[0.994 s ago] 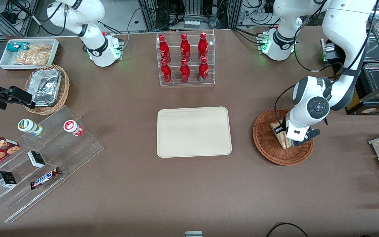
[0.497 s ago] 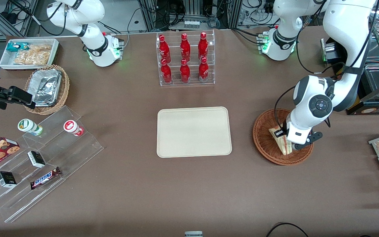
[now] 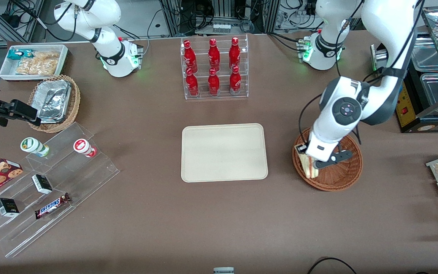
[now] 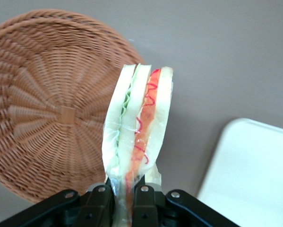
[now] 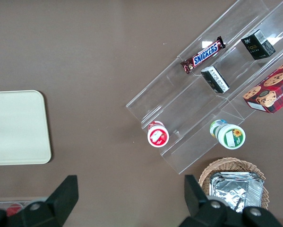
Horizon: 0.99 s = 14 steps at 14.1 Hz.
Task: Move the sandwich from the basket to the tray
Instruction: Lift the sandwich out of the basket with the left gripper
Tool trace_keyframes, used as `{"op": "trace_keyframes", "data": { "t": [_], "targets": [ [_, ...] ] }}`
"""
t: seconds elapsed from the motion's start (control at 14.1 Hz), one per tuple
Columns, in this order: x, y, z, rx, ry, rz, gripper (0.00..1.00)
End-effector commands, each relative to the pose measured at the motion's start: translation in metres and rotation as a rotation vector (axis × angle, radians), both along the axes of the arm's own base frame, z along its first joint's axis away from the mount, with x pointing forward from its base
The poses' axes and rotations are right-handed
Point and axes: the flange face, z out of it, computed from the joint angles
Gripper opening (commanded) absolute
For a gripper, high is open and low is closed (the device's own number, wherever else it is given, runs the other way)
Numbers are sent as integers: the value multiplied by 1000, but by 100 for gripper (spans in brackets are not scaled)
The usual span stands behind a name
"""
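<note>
Where things lie around the tray

My gripper (image 3: 311, 166) is clamped on the sandwich (image 3: 307, 167), held above the basket (image 3: 340, 179) at its rim nearest the tray (image 3: 224, 152). The basket sits beside the tray, toward my working arm's end of the table. The bottle rack (image 3: 214, 68) stands farther from the front camera than the tray.

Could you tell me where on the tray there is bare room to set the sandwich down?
The whole tray is bare inside its low rim. The gripper, shut on the sandwich, hangs over the basket's tray-side edge. The bottle rack stands farther from the camera.
</note>
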Motion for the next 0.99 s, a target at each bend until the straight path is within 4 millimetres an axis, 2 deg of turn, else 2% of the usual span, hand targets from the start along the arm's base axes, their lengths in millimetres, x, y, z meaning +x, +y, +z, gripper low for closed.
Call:
{"op": "trace_keyframes", "data": {
  "t": [0.0,0.21,0.43,0.5,0.64,0.71,0.85,0.92],
  "targets": [
    [-14,-40,13,-8,-12,-104,15],
    [-28,-77,13,-36,-6,-208,15],
    [-35,-119,8,-81,10,-256,15],
    [-39,-138,5,-97,17,-275,15],
    [-45,-161,-5,-106,31,-264,15],
    [-45,-165,-11,-112,39,-259,15],
    [-52,-207,-14,-145,40,-275,15],
    [-47,-215,-13,-155,42,-252,15]
  ]
}}
